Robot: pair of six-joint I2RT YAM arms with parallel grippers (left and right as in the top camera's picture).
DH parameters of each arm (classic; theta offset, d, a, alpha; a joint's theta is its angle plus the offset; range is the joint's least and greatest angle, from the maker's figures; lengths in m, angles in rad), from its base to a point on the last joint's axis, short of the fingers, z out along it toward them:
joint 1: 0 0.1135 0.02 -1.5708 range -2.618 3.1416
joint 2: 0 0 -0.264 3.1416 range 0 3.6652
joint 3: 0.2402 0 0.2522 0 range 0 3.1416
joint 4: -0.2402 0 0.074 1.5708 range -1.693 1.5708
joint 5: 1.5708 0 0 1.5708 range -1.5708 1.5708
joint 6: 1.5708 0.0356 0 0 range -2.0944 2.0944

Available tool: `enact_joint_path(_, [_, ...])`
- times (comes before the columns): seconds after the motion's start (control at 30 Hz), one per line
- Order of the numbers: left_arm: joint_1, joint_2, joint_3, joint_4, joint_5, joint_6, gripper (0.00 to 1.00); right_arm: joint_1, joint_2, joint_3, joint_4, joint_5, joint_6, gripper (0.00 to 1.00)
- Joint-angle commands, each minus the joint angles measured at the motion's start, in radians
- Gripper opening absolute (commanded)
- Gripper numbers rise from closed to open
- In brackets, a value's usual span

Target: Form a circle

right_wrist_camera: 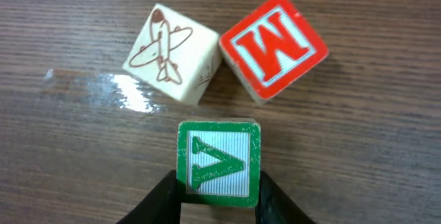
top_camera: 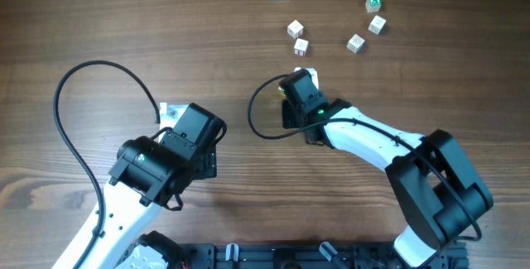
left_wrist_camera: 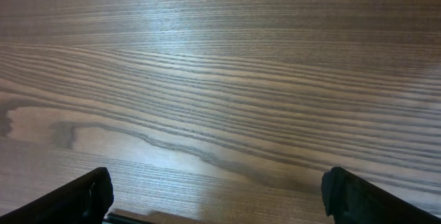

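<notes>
Green cube, apparently wooden, woodgrain table

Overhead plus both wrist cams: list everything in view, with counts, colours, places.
loose blocks: eleven on overhead, pale wood with red or green faces, in an open arc on the far side, right of centre
airplane block: one, cream with a brown drawing, right wrist view, ahead-left of the held block
red M block: one, red and white, close beside the airplane block
green letter block: one, green and white, between the right gripper's fingers
table: one, brown wood grain, under everything
left gripper: one, black, open, empty, over bare wood
right gripper: one, black, shut on the green letter block
</notes>
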Motion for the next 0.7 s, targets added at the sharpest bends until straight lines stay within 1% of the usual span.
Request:
enact_joint_path(0.0, [0.005,-0.006,-0.002,0.000,0.009,-0.014,1.00,-0.001,0.010,-0.005,0.005,0.052,-0.020,0.32])
enact_joint_path(0.67, [0.005,-0.006,-0.002,0.000,0.009,-0.014,1.00,-0.001,0.011,-0.005,0.009,0.048,-0.019,0.34])
